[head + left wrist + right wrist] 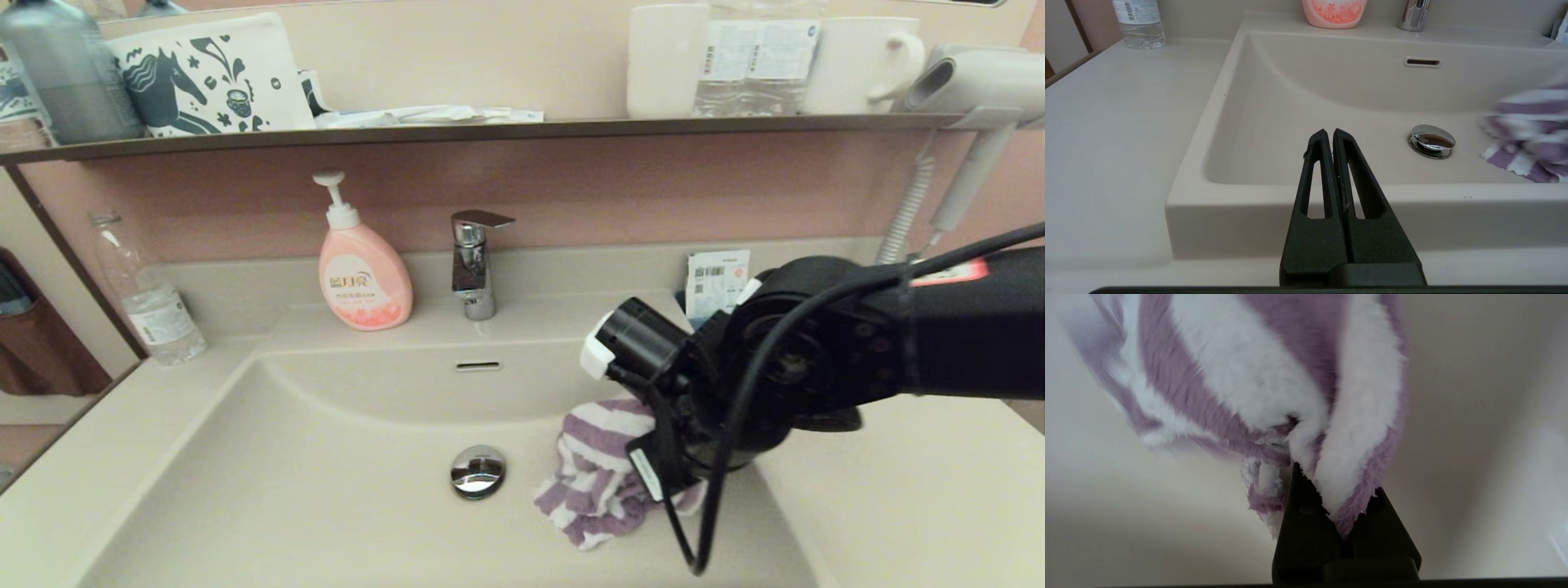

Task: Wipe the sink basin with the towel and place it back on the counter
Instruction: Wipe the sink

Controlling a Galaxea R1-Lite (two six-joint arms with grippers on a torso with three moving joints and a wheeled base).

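Two arms: only the right one works; the left is parked at the near edge of the sink.
Right gripper (1331, 498): clenched on a fold of the towel (600, 469), reaching down into the right part of the sink basin (326, 482).
Towel: bunched on the basin floor, just right of the drain plug (478, 471), part hidden under the arm.
Left gripper (1329, 136): fingers pressed together, holding nothing, outside the basin.
Counter (898, 490): bare stretch right of the basin, the likely place for the towel.
Risk, grip: only a thin fold is pinched, so dragging could pull it free.
Risk, coverage: a crumpled towel wipes a narrow track; the left and far areas may be missed.
Risk, snag: cloth could catch on the plug.
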